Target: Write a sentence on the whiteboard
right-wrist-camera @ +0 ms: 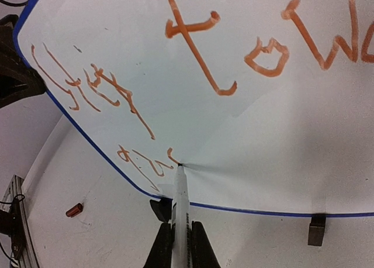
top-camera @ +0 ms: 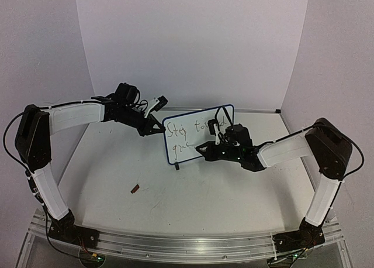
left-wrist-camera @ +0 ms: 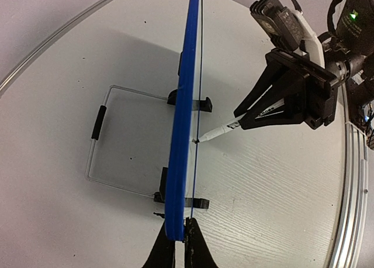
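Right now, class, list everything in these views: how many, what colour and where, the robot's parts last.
rectangular blue-framed whiteboard: one, white, upright mid-table.
handwritten sentence: two lines, orange, on the board's face.
slim plastic marker: one, white, tip touching the second line.
small cylindrical cap: one, reddish-brown, on the table in front of the board.
board feet: two, black, under the lower edge.
thin wire stand: one, silvery with a black sleeve, behind the board.
table: one, white, under everything.
left gripper: one, black, shut on the board's edge.
right gripper: one, black, shut on the marker.
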`<state>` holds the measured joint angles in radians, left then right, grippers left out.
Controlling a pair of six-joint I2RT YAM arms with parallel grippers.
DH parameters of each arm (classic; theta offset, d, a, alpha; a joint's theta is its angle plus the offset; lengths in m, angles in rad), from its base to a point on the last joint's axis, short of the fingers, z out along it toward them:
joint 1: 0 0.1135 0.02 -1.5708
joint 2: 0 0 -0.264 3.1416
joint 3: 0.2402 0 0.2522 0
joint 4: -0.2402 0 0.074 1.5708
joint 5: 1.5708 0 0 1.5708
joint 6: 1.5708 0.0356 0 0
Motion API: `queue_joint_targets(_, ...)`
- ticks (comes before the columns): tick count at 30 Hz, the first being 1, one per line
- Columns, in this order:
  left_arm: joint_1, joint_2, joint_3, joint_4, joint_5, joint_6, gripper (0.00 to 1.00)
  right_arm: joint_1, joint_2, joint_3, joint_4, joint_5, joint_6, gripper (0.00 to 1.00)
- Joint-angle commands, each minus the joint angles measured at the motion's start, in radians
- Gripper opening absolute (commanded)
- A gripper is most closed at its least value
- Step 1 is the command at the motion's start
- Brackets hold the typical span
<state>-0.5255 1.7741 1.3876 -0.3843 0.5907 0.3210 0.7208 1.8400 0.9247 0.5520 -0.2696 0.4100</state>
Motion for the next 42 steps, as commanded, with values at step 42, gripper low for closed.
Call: queue_joint_targets(42,-0.01,0.047,-0.001,-0.097,-0.067,0.043,0.0,-0.01,0.066,0.006,0.073,0.009,0.059,0.0)
